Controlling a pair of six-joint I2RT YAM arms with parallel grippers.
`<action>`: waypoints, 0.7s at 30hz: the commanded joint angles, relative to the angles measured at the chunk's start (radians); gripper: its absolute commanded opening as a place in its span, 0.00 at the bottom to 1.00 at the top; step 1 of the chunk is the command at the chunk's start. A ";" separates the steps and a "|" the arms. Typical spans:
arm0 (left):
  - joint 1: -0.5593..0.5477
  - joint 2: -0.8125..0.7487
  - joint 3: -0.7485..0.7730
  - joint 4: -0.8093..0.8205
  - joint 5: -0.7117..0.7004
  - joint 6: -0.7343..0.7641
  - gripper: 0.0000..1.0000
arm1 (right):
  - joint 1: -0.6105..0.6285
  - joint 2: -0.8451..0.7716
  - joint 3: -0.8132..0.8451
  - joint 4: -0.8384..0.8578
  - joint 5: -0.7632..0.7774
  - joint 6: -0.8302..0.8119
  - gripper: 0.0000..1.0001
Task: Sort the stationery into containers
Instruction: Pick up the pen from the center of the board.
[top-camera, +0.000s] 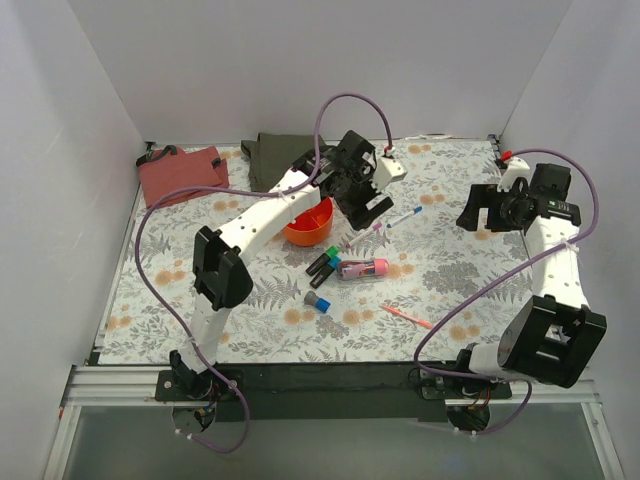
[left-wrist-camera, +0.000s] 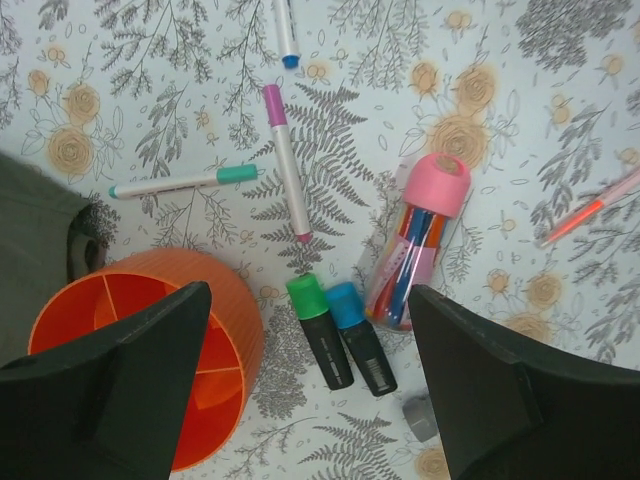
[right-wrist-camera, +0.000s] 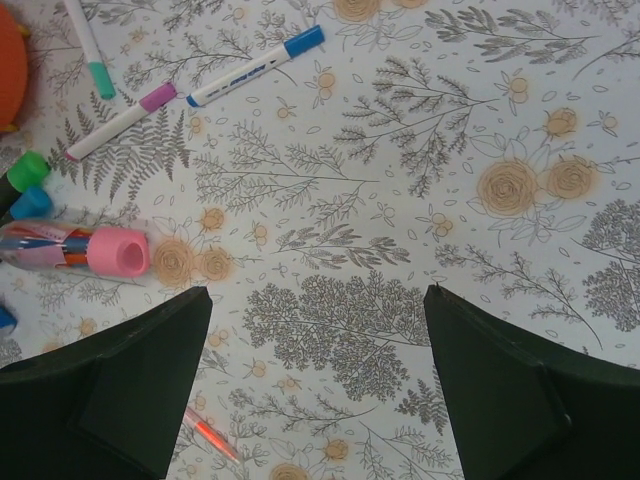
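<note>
The orange divided bowl (top-camera: 310, 224) stands mid-table and shows empty in the left wrist view (left-wrist-camera: 150, 350). My left gripper (top-camera: 365, 205) hovers open above it and the pens (left-wrist-camera: 310, 290). Below it lie a green-capped marker (left-wrist-camera: 320, 335), a blue-capped marker (left-wrist-camera: 358, 340), a fat pink tube (left-wrist-camera: 415, 240), a grey cylinder (left-wrist-camera: 420, 418), and white pens with purple (left-wrist-camera: 285, 160), teal (left-wrist-camera: 180, 182) and blue (left-wrist-camera: 286, 35) caps. An orange-red pen (top-camera: 407, 317) lies nearer the front. My right gripper (top-camera: 487, 215) is open and empty above bare cloth (right-wrist-camera: 318, 290), right of the pink tube (right-wrist-camera: 85, 250).
A folded olive-green cloth (top-camera: 275, 155) lies at the back behind the bowl. A folded red cloth (top-camera: 180, 172) lies at the back left. White walls close the table on the left, back and right. A floral sheet (top-camera: 450, 260) covers the table.
</note>
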 joint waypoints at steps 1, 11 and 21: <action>-0.032 0.027 0.049 -0.065 -0.066 0.098 0.81 | 0.003 0.038 0.008 -0.014 -0.105 -0.093 0.97; -0.070 0.090 -0.014 -0.033 -0.049 0.125 0.81 | -0.044 0.080 -0.008 0.036 -0.142 -0.141 0.96; -0.075 0.145 -0.066 0.084 -0.035 0.109 0.81 | -0.052 0.063 0.028 -0.045 -0.133 -0.201 0.96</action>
